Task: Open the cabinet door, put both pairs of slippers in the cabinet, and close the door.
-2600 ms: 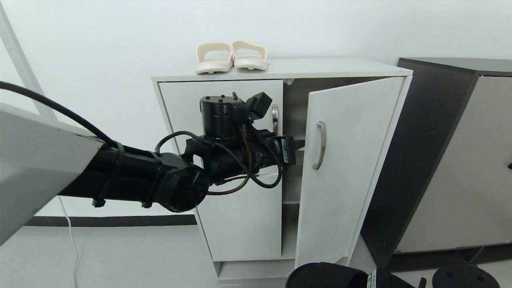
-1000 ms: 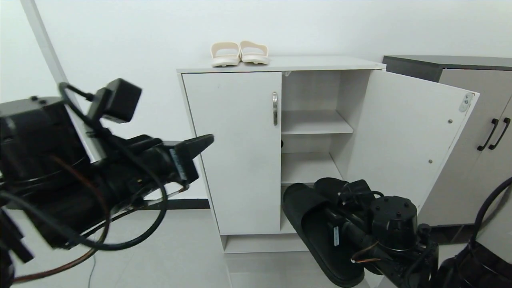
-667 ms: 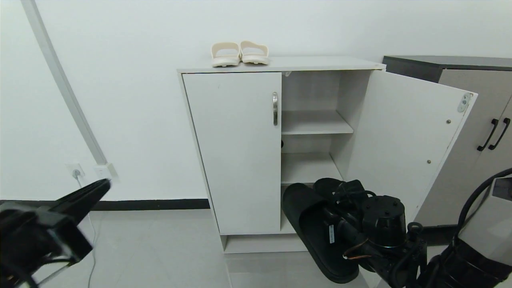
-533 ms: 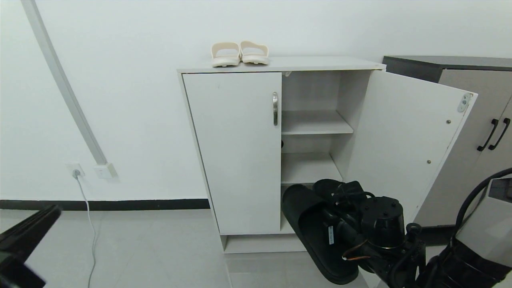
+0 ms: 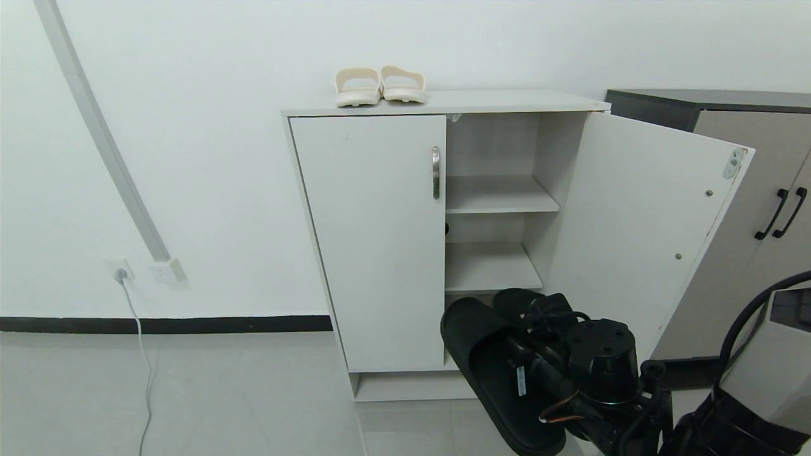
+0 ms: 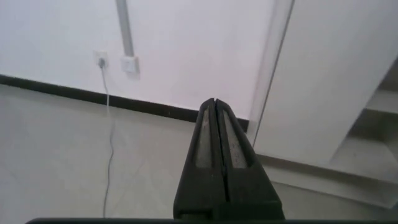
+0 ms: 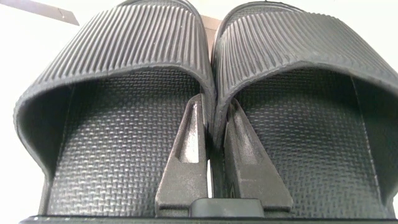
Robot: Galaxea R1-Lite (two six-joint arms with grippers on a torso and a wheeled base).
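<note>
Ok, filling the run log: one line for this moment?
right door open; right pincer shut on black slippers; beige slippers on cabinet top; left pincer shut

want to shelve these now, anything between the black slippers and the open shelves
Nothing visible: the right door stands wide open, and the black slippers in the right gripper hang low before the open shelves.

Two black slippers (image 5: 475, 342), two cream slippers (image 5: 379, 85), two cabinets (image 5: 367, 240)

Plain office-like room: white cabinet (image 5: 370, 240), grey cabinet (image 5: 779, 139), wall socket (image 5: 119, 274), tiled floor (image 5: 241, 392).
</note>
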